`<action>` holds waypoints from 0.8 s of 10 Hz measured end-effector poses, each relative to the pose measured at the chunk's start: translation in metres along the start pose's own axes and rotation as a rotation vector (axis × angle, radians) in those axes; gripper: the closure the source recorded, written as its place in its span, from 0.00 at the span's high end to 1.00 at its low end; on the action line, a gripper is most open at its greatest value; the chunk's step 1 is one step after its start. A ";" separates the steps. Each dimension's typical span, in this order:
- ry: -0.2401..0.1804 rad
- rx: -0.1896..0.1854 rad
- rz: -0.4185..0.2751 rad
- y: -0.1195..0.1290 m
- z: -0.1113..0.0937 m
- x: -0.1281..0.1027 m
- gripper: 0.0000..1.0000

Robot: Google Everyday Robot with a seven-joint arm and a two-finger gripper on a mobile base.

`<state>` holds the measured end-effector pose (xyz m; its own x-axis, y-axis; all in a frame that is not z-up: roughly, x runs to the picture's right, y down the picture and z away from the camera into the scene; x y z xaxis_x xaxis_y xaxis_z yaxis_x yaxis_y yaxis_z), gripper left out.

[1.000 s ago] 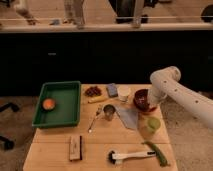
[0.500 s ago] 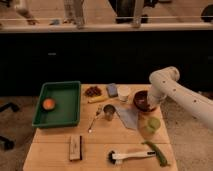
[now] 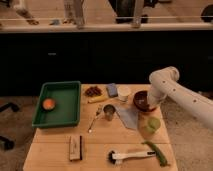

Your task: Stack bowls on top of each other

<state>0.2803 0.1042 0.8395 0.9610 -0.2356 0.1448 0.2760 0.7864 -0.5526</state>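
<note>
Wooden table [image 3: 55,150] holds a green tray [image 3: 67,112] at the left, and at the right the gripper [image 3: 148,102] sits at the dark bowl [image 3: 141,100], so I think the stacking is under way, not done.

Claw [image 3: 148,103] hidden at bowls [image 3: 141,99].

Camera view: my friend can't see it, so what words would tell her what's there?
A white robot arm reaches over the right side of a wooden table, its gripper down at a dark maroon bowl. A green tray on the left holds an orange-red fruit; a small metal cup stands mid-table.
</note>
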 end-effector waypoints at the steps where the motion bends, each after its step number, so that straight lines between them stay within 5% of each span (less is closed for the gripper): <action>1: 0.000 0.000 0.000 0.000 0.000 0.000 0.76; 8: 0.002 0.001 0.000 0.000 0.000 0.001 0.80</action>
<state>0.2808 0.1038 0.8396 0.9608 -0.2371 0.1434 0.2765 0.7867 -0.5520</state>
